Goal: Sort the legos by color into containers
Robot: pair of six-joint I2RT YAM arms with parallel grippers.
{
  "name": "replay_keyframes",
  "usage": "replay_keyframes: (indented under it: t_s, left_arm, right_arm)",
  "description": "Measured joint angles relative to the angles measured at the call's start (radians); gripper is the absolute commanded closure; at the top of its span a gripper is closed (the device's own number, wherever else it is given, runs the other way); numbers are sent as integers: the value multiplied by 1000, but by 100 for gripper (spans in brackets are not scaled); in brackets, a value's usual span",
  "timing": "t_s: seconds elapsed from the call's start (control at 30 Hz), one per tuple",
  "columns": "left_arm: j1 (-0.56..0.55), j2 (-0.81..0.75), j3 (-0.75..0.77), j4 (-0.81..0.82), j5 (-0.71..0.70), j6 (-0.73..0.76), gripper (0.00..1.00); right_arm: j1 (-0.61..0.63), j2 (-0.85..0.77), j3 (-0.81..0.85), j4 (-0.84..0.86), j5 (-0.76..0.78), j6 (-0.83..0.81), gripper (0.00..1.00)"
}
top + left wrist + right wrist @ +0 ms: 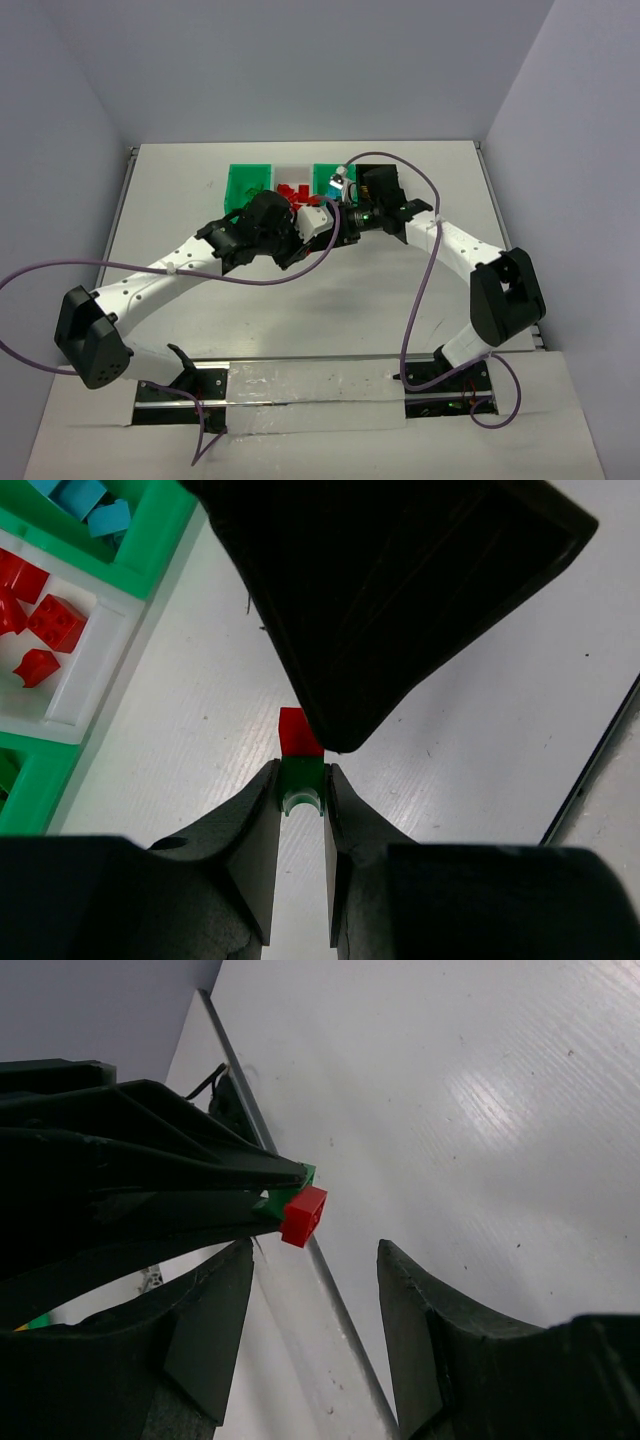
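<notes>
Over the middle of the table [180, 200] the two arms meet nose to nose. The left gripper [302, 776] is closed down tight on a green brick [300, 780], with a red brick [296, 732] stacked on its far end and poking out past the fingertips. The right gripper [315, 1248] faces it with its fingers partly open. The red brick sits just off their tips, and neither pad touches it. Beyond them, along the far edge, stands a row of bins: a green bin [246, 180], a white bin [290, 170] holding loose red bricks [50, 620], a second green bin [325, 172] with blue bricks [85, 505], and a black bin [378, 180] partly hidden by the right wrist.
</notes>
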Motion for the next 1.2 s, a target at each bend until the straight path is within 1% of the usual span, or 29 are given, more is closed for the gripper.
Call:
replay_keyframes:
  t_s: [0.17, 0.3, 0.53, 0.7, 0.83, 0.87, 0.93, 0.97, 1.03, 1.2]
  left_arm:
    - [0, 10, 4, -1, 7, 0, 100]
    - [0, 14, 4, -2, 8, 0, 100]
    - [0, 15, 8, -5, 11, -1, 100]
    - [0, 15, 15, -6, 13, -1, 100]
    - [0, 17, 15, -7, 13, -1, 100]
    - [0, 18, 15, -8, 12, -1, 100]
    - [0, 19, 15, -9, 13, -1, 100]
    - [0, 20, 15, -9, 12, -1, 100]
    - [0, 23, 15, -9, 12, -1, 100]
    - [0, 34, 17, -8, 7, -1, 100]
  right_arm:
    - [14, 1, 15, 6, -5, 3, 43]
    - [21, 10, 23, 10, -5, 4, 49]
    - [32, 39, 31, 8, -2, 2, 53]
    - [33, 59, 45, -2, 4, -1, 60]
    - [36, 61, 50, -5, 3, -5, 73]
    - [38, 61, 50, -6, 2, -6, 78]
    - [40, 61, 51, -5, 3, -10, 93]
    - [40, 61, 51, -6, 5, -9, 98]
    - [41, 61, 51, -7, 9, -14, 100]
    - [43, 61, 51, -15, 26, -25, 100]
